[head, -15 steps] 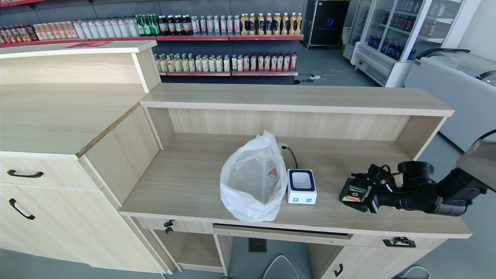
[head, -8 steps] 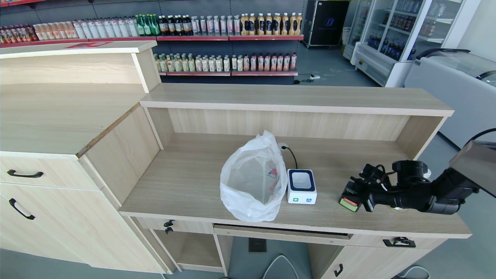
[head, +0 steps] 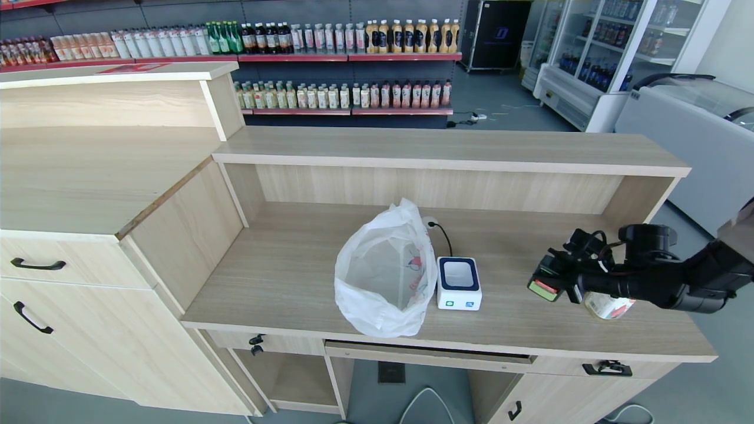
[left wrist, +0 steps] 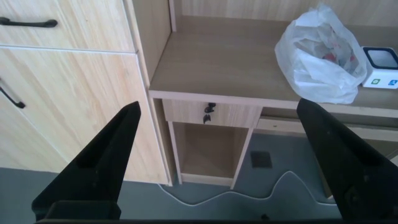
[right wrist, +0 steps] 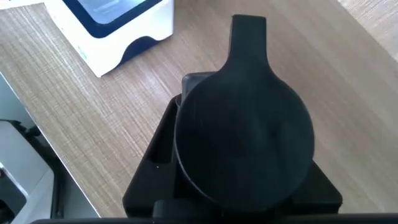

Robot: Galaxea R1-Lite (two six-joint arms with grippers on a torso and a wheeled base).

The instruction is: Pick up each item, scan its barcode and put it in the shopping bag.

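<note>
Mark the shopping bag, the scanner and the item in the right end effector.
shopping bag [head: 371, 294], head view, its white plastic side.
scanner [head: 459, 274], head view, its top window.
item [head: 543, 290], head view, its green and red face.

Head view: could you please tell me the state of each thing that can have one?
Bag: open, upright on the counter.
Scanner: flat on the counter beside the bag, cable attached.
Box: held in the right gripper.
Right gripper: shut on the box.
Left gripper: open, holding nothing.
</note>
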